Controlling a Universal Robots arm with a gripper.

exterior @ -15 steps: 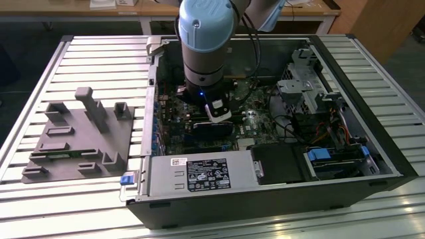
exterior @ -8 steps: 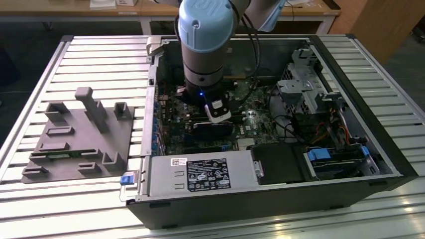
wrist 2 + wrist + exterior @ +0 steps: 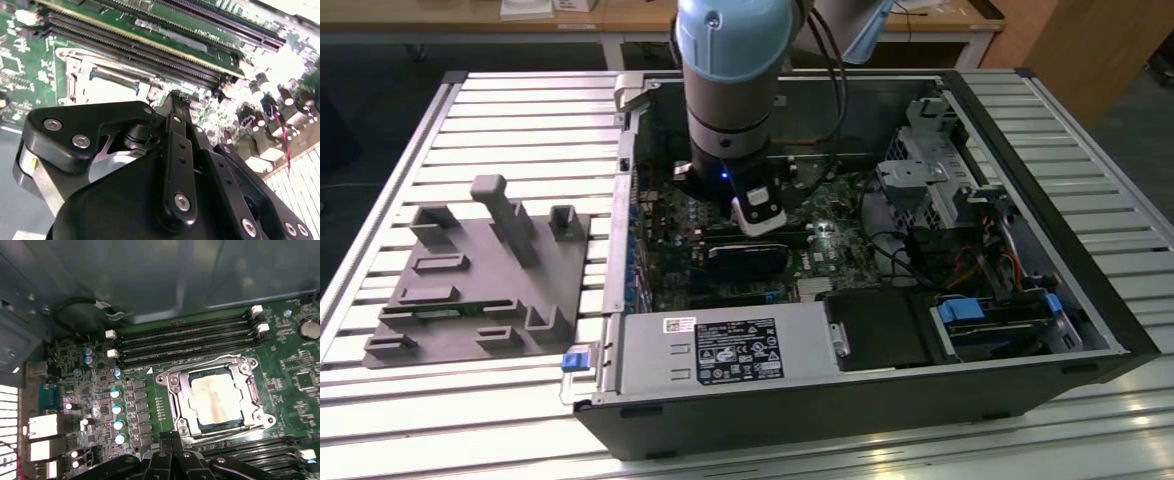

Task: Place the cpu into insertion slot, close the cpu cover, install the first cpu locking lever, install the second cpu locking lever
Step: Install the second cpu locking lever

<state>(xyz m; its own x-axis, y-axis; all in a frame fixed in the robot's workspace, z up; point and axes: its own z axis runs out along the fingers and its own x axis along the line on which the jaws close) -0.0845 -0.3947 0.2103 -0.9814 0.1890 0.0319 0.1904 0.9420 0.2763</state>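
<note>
Arm reaches down into the open computer case (image 3: 1067,330) on the slatted desk (image 3: 520,110). Claw (image 3: 172,436) hovers just beside the insertion slot (image 3: 175,390), fingers pressed together, holding nothing. The cpu (image 3: 212,399) sits in the socket; the cpu cover (image 3: 252,390) lies closed around it.

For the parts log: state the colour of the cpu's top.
Pale silvery-beige, seen best in the first wrist view, where the cpu sits framed by the silvery cpu cover.
</note>
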